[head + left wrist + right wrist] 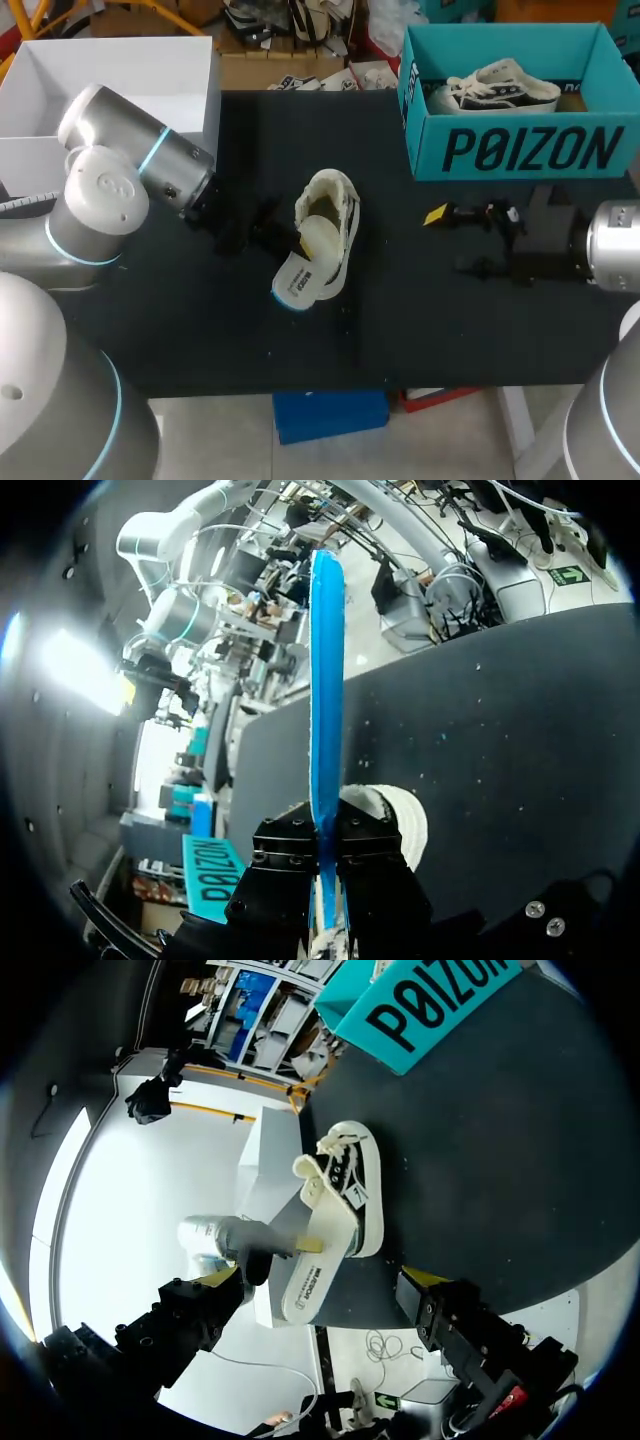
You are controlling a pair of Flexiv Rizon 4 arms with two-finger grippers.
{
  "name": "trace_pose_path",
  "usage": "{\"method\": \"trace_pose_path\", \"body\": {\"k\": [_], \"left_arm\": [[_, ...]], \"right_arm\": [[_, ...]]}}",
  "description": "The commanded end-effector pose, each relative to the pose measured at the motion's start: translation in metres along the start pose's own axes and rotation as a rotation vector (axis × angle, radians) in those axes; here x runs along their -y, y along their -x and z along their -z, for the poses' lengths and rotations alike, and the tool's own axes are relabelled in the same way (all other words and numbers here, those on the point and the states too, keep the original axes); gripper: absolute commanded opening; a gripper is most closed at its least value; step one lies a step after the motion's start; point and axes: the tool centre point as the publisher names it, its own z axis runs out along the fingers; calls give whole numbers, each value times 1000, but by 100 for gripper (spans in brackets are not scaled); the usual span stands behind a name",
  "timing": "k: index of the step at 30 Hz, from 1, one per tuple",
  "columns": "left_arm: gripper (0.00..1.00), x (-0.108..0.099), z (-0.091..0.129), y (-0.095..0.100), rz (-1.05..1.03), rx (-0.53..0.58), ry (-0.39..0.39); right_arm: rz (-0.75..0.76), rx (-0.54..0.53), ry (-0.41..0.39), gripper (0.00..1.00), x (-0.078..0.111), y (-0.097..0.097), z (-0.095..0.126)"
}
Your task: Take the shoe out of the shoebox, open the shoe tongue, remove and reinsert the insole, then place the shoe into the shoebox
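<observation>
Left wrist view puts the insole [326, 680] edge-on, blue underside showing, and my left gripper [326, 865] has its two fingers pressed against it from both sides, nearly closed on the thin sheet. The shoe [398, 825] lies just past those fingers on the black table [520, 740]. From above, the shoe rests near the table's middle with its opening upward. The insole slants out of that opening over the shoe's near side, its free end toward the table's front edge. My left arm comes in from the left and meets the insole beside the shoe.

My right gripper [452, 240] hangs over the table well to the right of the shoe, touching nothing. Its yellow-tipped fingers stand wide apart with only bare table between them. Nothing lies between it and the shoe.

At the far right stands the teal shoebox [520, 150], open at the top, with a second shoe [500, 88] lying inside it. A white box [120, 70], also open, stands at the far left behind my left arm.
</observation>
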Motion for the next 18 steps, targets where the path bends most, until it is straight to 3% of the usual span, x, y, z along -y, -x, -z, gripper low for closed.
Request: {"method": "trace_pose_path", "body": {"k": [1, 18], "left_arm": [[0, -12, -5, 3, 4, -13, -7], [0, -39, -11, 9, -1, -46, 23]], "right_arm": [[-1, 1, 0, 100, 0, 0, 1], [-1, 1, 0, 100, 0, 0, 1]]}}
